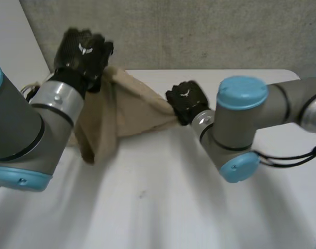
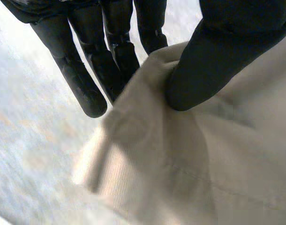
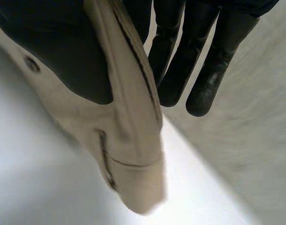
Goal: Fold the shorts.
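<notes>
Beige shorts [image 1: 129, 111] are stretching from ten o'clock to four o'clock above the worktop [image 1: 147, 202], the left hand [image 1: 83, 52] pinching one end in its fingers [image 2: 91, 89], the right hand [image 1: 186, 101] pinching the other.

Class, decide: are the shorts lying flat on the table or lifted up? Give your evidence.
Lifted. The shorts hang bunched between the left hand and right hand, each pinching an end, with cloth sagging toward the table.

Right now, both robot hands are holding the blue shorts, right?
Not quite. The shorts are beige, not blue, as the head view shows. The rest is right: the left hand and the right hand both pinch them.
</notes>
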### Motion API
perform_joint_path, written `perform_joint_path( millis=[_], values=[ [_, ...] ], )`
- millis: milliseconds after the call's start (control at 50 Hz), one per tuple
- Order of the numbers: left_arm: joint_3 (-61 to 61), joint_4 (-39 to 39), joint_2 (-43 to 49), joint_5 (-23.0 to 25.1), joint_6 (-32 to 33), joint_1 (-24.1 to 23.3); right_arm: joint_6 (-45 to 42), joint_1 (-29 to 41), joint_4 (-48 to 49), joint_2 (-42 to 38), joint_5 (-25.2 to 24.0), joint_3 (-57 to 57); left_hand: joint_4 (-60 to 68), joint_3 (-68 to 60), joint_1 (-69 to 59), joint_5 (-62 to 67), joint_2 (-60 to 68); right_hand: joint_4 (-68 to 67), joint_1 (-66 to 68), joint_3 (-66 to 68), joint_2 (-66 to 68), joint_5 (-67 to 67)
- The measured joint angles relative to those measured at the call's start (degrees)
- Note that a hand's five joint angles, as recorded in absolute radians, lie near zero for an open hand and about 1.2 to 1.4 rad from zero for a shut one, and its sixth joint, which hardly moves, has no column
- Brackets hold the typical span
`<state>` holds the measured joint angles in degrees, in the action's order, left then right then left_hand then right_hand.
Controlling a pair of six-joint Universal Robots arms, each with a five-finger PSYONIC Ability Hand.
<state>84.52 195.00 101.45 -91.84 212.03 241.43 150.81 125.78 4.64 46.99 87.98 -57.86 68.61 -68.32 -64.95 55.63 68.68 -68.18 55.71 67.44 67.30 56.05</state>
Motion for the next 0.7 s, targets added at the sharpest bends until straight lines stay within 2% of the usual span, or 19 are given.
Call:
perform_joint_path(
  millis=[20,40,60,140,280,400,440,520,560,600,620,700],
  values=[
    [0.7,-2.3,0.3,0.1,0.0,0.9,-8.8,-0.2,-0.2,1.7,1.5,-1.2,0.0,0.0,0.0,0.0,0.0,0.0,0.0,0.0,0.0,0.0],
    [0.8,-2.9,0.4,0.1,0.0,1.1,-10.7,-0.3,-0.3,2.1,1.9,-1.4,0.0,0.0,0.0,0.0,0.0,0.0,0.0,0.0,0.0,0.0],
    [1.3,-5.5,1.3,0.3,-0.1,1.9,-17.0,-0.4,-0.9,3.8,3.3,-2.3,0.0,0.0,0.0,0.0,0.0,0.0,0.0,0.0,0.0,0.0],
    [1.4,-10.4,4.5,0.5,0.0,3.0,-23.5,-0.5,-3.7,6.7,5.3,-3.1,0.0,0.0,0.0,0.0,0.0,0.0,0.0,0.0,0.0,0.0],
    [-5.0,-16.5,12.5,0.3,0.2,3.1,-25.4,-0.4,-12.6,7.3,5.2,1.0,0.0,0.0,0.0,0.0,0.0,0.0,0.0,0.0,0.0,0.0],
    [-13.4,-15.2,15.5,0.3,0.3,2.8,-26.2,-0.3,-10.4,5.2,4.5,6.0,0.0,0.0,0.0,0.0,0.0,0.0,0.0,0.0,0.0,0.0],
    [-17.7,-12.5,16.3,0.2,0.3,2.6,-26.3,-0.3,-4.6,4.3,4.0,9.0,0.0,0.0,-0.4,0.0,0.0,0.0,0.0,0.0,0.0,0.0],
    [-25.2,-0.7,16.5,-1.0,0.4,2.1,-25.7,-0.5,10.9,4.9,2.5,11.7,0.0,-0.1,-0.5,0.0,0.1,0.0,0.0,0.0,0.1,0.0],
    [-28.9,9.7,16.1,-2.5,0.7,1.7,-24.8,-0.6,22.0,6.0,1.0,12.2,0.0,-0.1,-0.5,0.0,0.1,-0.1,0.0,0.0,0.2,0.0],
    [-29.5,13.3,15.7,-3.0,1.0,1.6,-23.8,-0.8,28.1,6.9,-0.1,12.0,0.0,-0.1,-0.5,0.0,0.1,-0.1,0.0,0.0,0.2,0.0],
    [-29.7,18.3,14.8,-3.8,1.8,1.4,-22.5,-1.1,33.1,7.8,-1.1,11.4,0.0,-0.1,-0.5,0.0,0.1,-0.1,0.0,0.0,0.2,0.4],
    [-27.3,24.2,12.9,-4.8,3.6,1.0,-20.3,-1.6,37.1,9.2,-2.3,9.6,0.0,-0.1,-0.5,0.0,0.1,-0.1,0.0,0.0,0.2,0.7]
  ],
)
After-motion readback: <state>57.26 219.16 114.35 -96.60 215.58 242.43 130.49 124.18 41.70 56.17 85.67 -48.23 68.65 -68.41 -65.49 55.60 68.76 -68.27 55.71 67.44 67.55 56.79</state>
